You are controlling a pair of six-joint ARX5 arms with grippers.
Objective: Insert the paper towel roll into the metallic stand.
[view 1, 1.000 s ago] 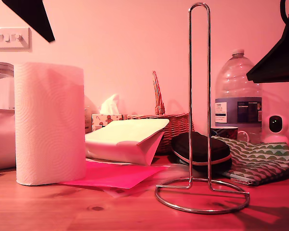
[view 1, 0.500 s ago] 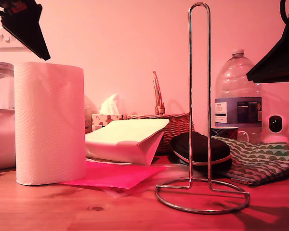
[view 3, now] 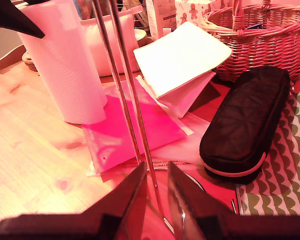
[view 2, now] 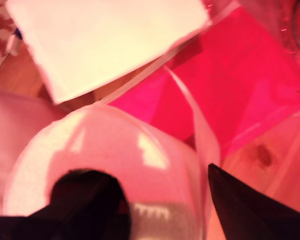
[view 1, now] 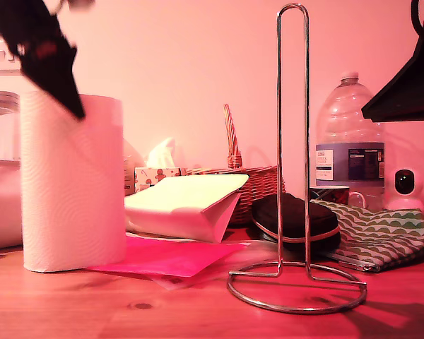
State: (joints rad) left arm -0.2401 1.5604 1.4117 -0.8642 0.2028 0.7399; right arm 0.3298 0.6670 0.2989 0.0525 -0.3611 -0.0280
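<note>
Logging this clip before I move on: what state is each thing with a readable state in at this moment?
paper towel roll: upright on the table, off the stand.
metallic stand: upright, bare.
my first gripper: open, one finger in the roll's core, one outside.
my second gripper: open astride the stand's rods.
water bottle: upright, capped.
black pouch: lying flat.

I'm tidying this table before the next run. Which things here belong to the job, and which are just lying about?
Belongs to the job:
paper towel roll
metallic stand
my first gripper, at the roll's top
my second gripper, by the stand's rods

Just lying about:
wicker basket
tissue box
water bottle
black pouch
pink sheet
patterned cloth
</note>
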